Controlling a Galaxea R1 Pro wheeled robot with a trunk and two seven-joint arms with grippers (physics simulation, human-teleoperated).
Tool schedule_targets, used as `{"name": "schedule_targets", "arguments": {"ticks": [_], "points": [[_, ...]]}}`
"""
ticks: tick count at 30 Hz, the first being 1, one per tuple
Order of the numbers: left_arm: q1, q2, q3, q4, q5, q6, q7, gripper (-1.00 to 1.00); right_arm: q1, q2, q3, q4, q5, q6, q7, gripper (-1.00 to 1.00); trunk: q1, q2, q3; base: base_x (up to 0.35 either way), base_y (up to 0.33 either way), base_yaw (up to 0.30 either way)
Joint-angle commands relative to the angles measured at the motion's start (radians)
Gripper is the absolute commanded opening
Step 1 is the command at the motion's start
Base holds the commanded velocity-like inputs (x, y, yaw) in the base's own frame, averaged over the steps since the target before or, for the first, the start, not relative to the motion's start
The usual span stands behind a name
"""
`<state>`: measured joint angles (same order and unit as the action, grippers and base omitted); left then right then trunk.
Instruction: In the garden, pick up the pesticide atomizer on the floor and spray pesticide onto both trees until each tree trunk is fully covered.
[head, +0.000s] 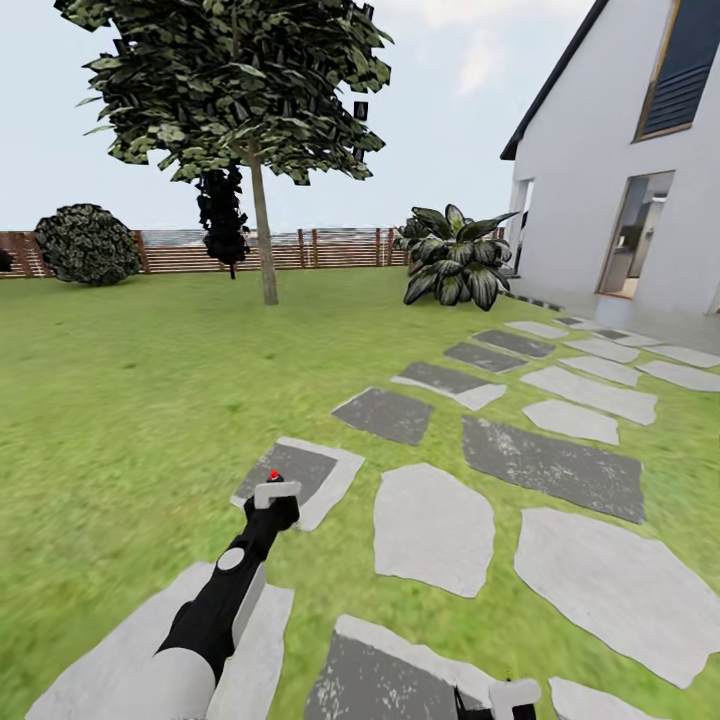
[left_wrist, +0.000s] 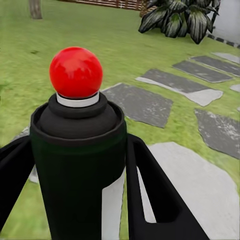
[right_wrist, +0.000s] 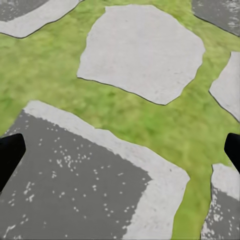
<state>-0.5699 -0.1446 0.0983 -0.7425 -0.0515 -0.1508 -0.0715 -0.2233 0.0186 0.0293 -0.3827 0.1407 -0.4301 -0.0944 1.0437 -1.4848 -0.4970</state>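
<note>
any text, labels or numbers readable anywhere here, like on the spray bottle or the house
None can be read.
Pesticide atomizer, clamped between the left gripper fingers: dark body, red ball top, a plain pale strip with no lettering.
White house: bare wall, no sign or number.
Stepping stones: only speckles.

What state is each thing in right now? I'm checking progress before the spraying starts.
pesticide atomizer: upright, held off the ground, red cap on top
left pincer: shut on the atomizer, a finger on each side
right pincer: open, holding nothing, over the stepping stones
tree: standing across the lawn, trunk bare, no spray showing
house doorway: open
</note>
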Motion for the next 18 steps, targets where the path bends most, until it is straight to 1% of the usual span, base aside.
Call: {"name": "schedule_targets", "arguments": {"ticks": [1,2,4,5,7,9,10,13,18], "points": [[-0.001,-0.001,0.008,-0.001,-0.006,0.000,-0.007,-1.00,-0.001,0.000,0.003,0.001,0.010,-0.001,-0.010,1.00,0.001,0.000,-0.001,0.350,0.000,0.000],[-0.001,-0.001,0.010,0.003,-0.007,0.003,-0.007,-1.00,-0.001,0.000,0.003,0.001,0.010,-0.001,-0.010,1.00,0.001,0.000,-0.001,0.350,0.000,0.000],[-0.001,0.000,0.012,0.038,-0.008,0.002,-0.006,-1.00,-0.001,0.000,0.004,0.001,0.010,-0.001,-0.010,1.00,0.001,0.000,-0.001,0.350,0.000,0.000],[-0.001,0.003,0.012,0.074,-0.008,0.001,-0.006,-1.00,-0.001,0.000,0.004,0.001,0.010,-0.001,-0.010,1.00,0.001,0.000,-0.001,0.350,0.000,0.000],[-0.001,0.011,0.013,0.111,-0.008,-0.002,-0.006,-1.00,-0.001,0.000,0.004,0.001,0.010,-0.001,-0.010,1.00,0.001,0.000,-0.001,0.350,0.000,0.000],[-0.001,0.024,0.014,0.156,-0.008,-0.023,-0.005,-1.00,-0.001,0.000,0.004,0.002,0.010,-0.001,-0.010,1.00,0.001,0.000,-0.001,0.350,0.000,0.000],[-0.001,0.030,0.014,0.188,-0.008,-0.046,-0.005,-1.00,-0.001,0.000,0.004,0.002,0.010,-0.001,-0.010,1.00,0.001,0.000,-0.001,0.350,0.000,0.000],[-0.001,0.037,0.014,0.241,-0.008,-0.086,-0.005,-1.00,-0.001,0.000,0.005,0.002,0.010,-0.001,-0.010,1.00,0.001,0.000,-0.001,0.350,0.000,0.000],[-0.001,0.040,0.014,0.264,-0.006,-0.104,-0.005,-1.00,-0.001,0.000,0.006,0.002,0.009,-0.001,-0.009,1.00,0.001,0.000,-0.001,0.350,0.000,0.000]]}}
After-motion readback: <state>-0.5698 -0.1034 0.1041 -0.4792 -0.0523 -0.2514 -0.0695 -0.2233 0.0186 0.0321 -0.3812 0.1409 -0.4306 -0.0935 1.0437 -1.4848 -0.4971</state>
